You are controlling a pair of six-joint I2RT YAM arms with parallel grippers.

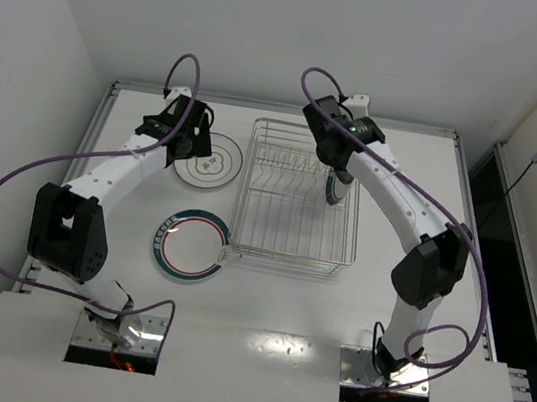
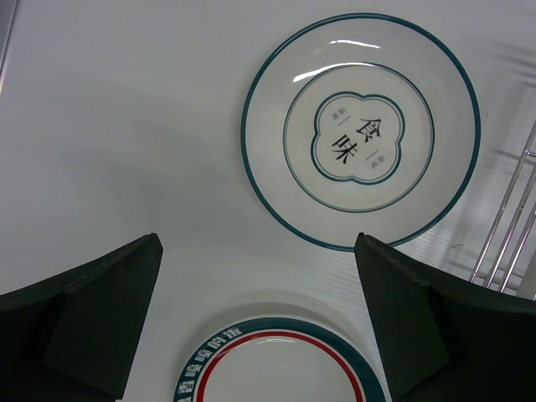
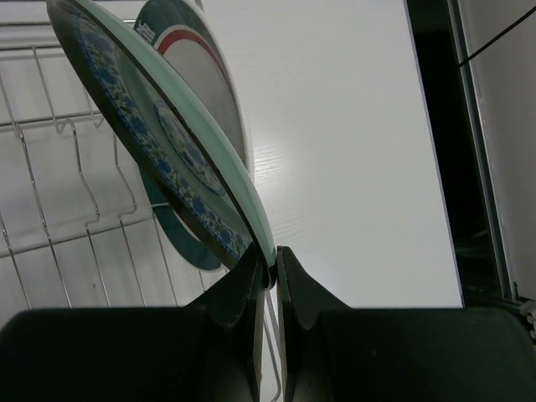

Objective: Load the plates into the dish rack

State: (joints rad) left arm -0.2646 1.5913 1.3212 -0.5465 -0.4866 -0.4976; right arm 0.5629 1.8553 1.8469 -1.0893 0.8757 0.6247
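Top, left-wrist and right-wrist views of the counter (image 1: 267, 310).

The dish rack (image 1: 299, 202) sits mid-counter, closer to the far edge than to the near edge.

The right end effector (image 1: 339, 177) is at the rack's right side. In its wrist view the right end effector (image 3: 268, 261) is closed on the rim of the teal-blue patterned plate (image 3: 159, 142), with the fingers pinching it from both faces. The plate is tilted on edge above the rack wires (image 3: 79, 180). Whether it rests on them cannot be told.

Behind it a teal-rimmed plate (image 3: 197, 60) with a red arc also stands on edge at the rack's right side.

The left end effector (image 1: 187, 136) hangs towards the far-left corner. Its jaws are spread wide and grip nothing, as its wrist view confirms (image 2: 258, 272).

The plate with the dark centre motif (image 1: 209, 163) lies flat between the rack and the counter's left edge.

The plate with the green rim and red ring (image 1: 191, 244) lies flat closer to the near edge, just beside the rack's near-left corner.
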